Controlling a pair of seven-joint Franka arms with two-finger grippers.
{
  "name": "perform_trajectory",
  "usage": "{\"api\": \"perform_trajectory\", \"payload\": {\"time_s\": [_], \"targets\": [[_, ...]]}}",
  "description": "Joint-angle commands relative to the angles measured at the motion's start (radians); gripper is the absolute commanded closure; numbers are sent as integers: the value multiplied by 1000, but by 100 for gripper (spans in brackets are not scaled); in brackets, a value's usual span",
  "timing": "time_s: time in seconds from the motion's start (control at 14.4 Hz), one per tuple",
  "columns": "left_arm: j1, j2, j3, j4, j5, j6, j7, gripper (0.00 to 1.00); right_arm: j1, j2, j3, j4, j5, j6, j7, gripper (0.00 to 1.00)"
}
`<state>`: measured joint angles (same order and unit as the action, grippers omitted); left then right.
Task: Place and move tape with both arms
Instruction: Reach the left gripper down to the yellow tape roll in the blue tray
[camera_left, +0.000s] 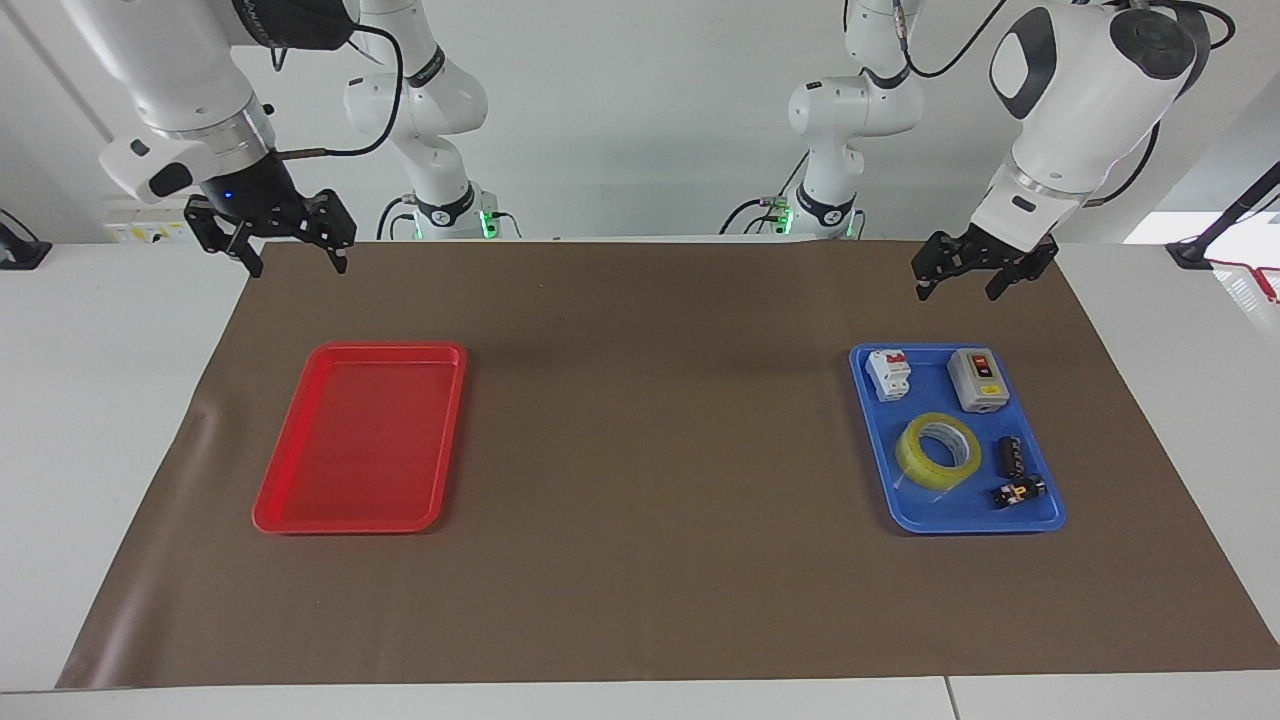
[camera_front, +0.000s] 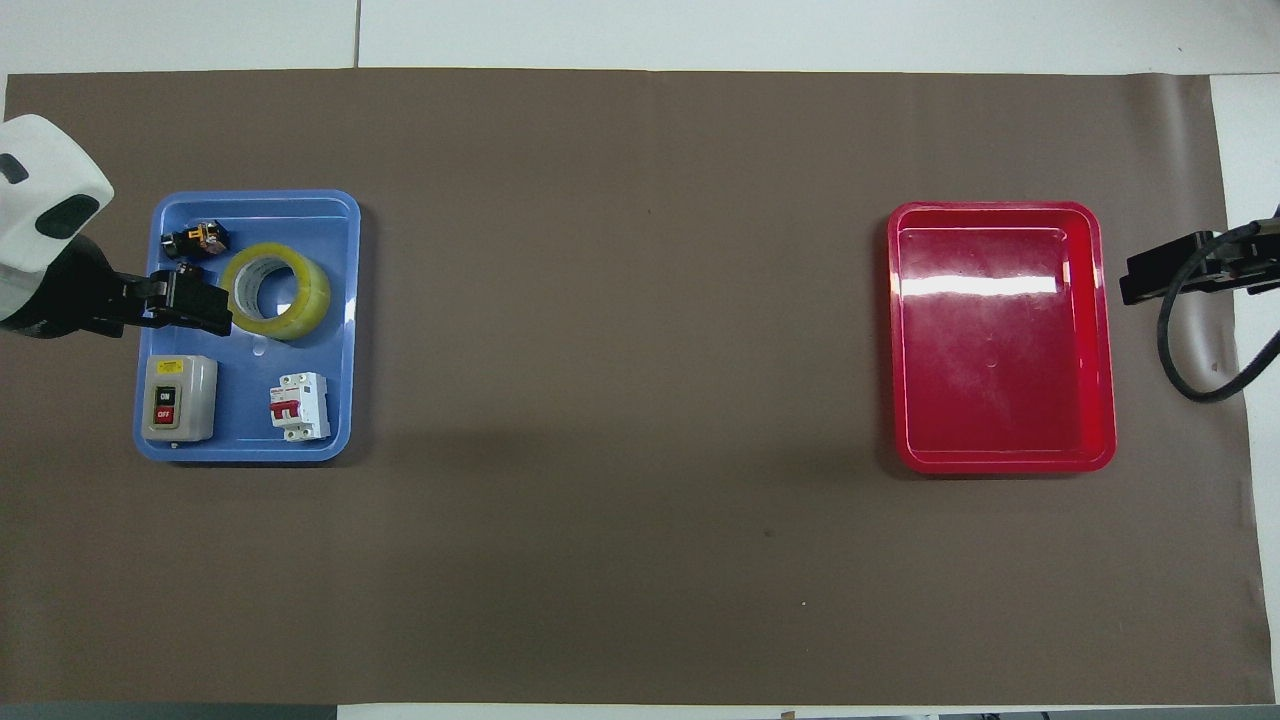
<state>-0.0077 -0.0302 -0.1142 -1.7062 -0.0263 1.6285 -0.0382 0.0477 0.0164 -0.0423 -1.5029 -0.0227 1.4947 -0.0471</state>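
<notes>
The tape (camera_left: 938, 450) (camera_front: 277, 290), a yellow translucent roll with a whitish core, lies flat in the blue tray (camera_left: 960, 528) (camera_front: 300, 215) at the left arm's end of the table. High in the air by that tray hangs my left gripper (camera_left: 958, 285) (camera_front: 200, 305), open and touching nothing. At the other end, my right gripper (camera_left: 298, 268) (camera_front: 1130, 282) hangs open and empty over the mat's edge near the red tray (camera_left: 300, 525) (camera_front: 1000, 335). The red tray holds nothing.
The blue tray also holds a grey ON/OFF switch box (camera_left: 977, 380) (camera_front: 177, 398), a white circuit breaker (camera_left: 889, 374) (camera_front: 299, 405) and small black parts (camera_left: 1018, 491) (camera_front: 197, 238). A brown mat (camera_left: 650, 450) covers the table. The bases of my two arms (camera_left: 440, 210) stand at the robots' edge.
</notes>
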Motion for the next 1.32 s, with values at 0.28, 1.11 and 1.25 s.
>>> {"api": "perform_trajectory", "payload": {"time_s": [0.28, 1.11, 1.25], "targets": [[-8, -27, 7, -27, -12, 11, -12, 0, -8, 8, 4, 12, 13, 6, 12, 0], [24, 38, 17, 3, -6, 76, -9, 0, -12, 5, 4, 3, 15, 12, 12, 0], [83, 84, 18, -9, -4, 149, 3, 0, -12, 5, 4, 1, 15, 13, 12, 0]]}}
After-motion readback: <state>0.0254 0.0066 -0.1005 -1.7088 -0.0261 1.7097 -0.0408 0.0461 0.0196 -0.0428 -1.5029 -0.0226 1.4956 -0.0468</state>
